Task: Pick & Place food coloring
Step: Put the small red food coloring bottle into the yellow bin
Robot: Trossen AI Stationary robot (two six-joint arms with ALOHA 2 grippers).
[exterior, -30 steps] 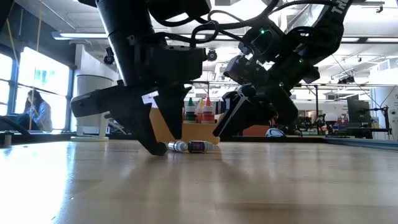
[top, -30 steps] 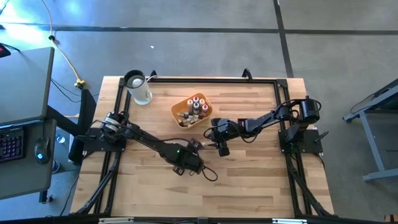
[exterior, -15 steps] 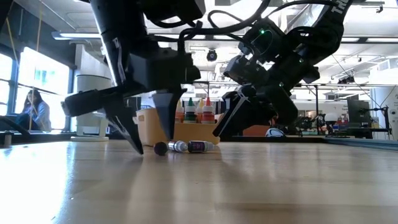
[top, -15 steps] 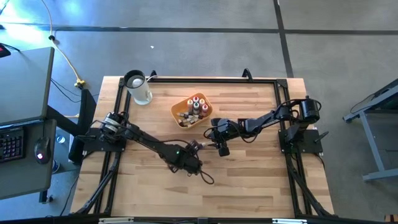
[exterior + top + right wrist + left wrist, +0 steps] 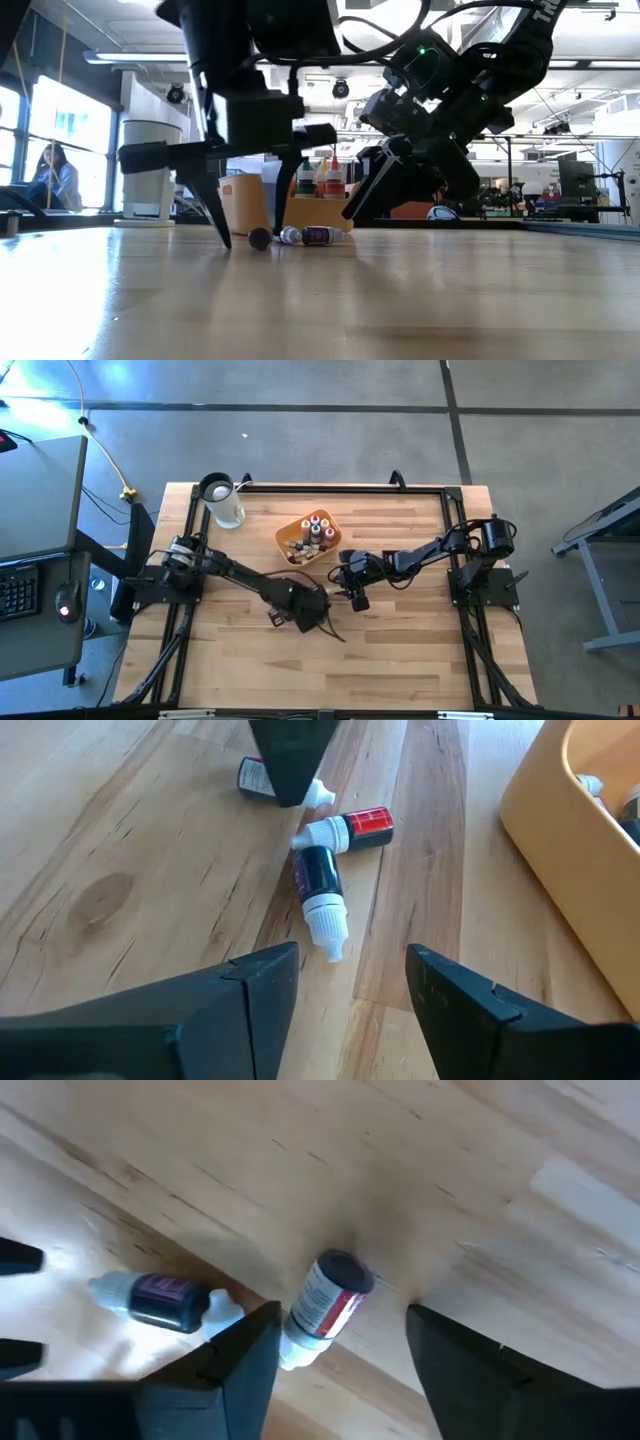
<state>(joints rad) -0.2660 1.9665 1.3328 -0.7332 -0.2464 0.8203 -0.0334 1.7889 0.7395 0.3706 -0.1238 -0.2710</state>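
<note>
Seen from above, the left hand [image 5: 312, 600] sits just below the middle of the table [image 5: 400, 660], its fingers spread and pointing down at three loose food coloring bottles lying on the wood. In the left wrist view a red-labelled bottle [image 5: 325, 1302] lies between the two spread fingers [image 5: 245, 1365], not touched by either, its pale cap toward the camera. A dark purple-labelled bottle [image 5: 165, 1300] lies just beside it, outside the fingers.

The right hand [image 5: 352, 592] hovers at about 3 o'clock from the left hand, close by, also with its fingers spread and holding nothing. Its wrist view shows the same cluster: the red-labelled bottle [image 5: 362, 827], a dark bottle with a white cap [image 5: 322, 890] touching it, and a third bottle [image 5: 258, 777] partly hidden behind a finger of the left hand.

At about 12 o'clock from the loose bottles stands the yellow-orange tray [image 5: 292, 530], with more food coloring bottles [image 5: 317, 528] upright inside. A white jug [image 5: 222, 500] stands at 10 o'clock from the tray, near the table's far left corner.

In the low view a person [image 5: 55, 175] sits far off in the room.
</note>
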